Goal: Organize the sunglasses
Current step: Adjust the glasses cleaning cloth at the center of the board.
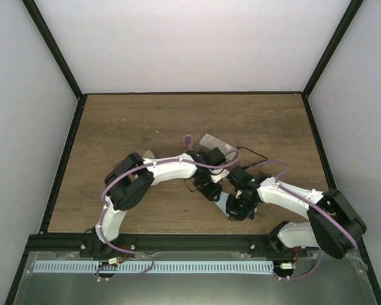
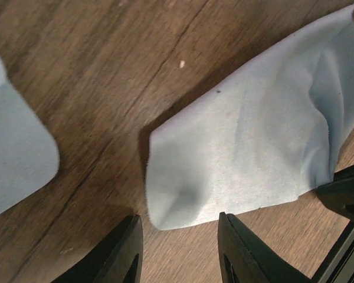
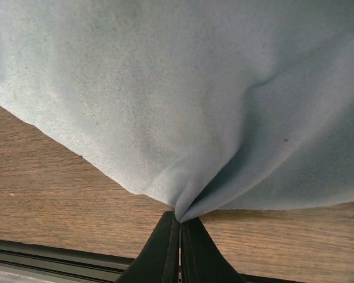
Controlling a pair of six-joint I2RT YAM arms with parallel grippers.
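Observation:
A pair of sunglasses (image 1: 188,138) with purple-pink lenses lies on the table beyond both arms. A thin black wire-like shape (image 1: 253,154) lies to the right of it; I cannot tell if it is a second pair. My right gripper (image 3: 180,219) is shut on a pinched edge of a light blue cloth (image 3: 177,100). My left gripper (image 2: 180,250) is open just above the table, with the same cloth's (image 2: 248,135) rounded corner right in front of its fingertips and nothing between them. In the top view both grippers meet at the cloth (image 1: 227,204).
A clear grey case (image 1: 214,142) lies beside the purple-pink sunglasses. A second light blue cloth (image 2: 17,153) lies to the left in the left wrist view. The black frame rail (image 3: 59,253) of the table's near edge runs close behind the right gripper.

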